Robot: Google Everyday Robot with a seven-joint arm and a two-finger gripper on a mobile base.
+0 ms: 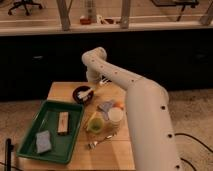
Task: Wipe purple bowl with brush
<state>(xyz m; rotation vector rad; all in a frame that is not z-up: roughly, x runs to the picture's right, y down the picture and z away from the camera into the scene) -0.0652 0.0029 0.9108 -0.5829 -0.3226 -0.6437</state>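
Note:
The purple bowl is a small dark round bowl at the back left of the wooden table. The gripper hangs down from the white arm just over the bowl's right rim. It is shut on the brush, whose whitish head lies inside the bowl against its dark inner surface. The arm does not hide the far right edge of the bowl.
A green tray at the left holds a wooden block and a blue-grey sponge. A yellow-green cup, a white round container and a metal fork lie in front of the bowl. The arm's big white link covers the table's right side.

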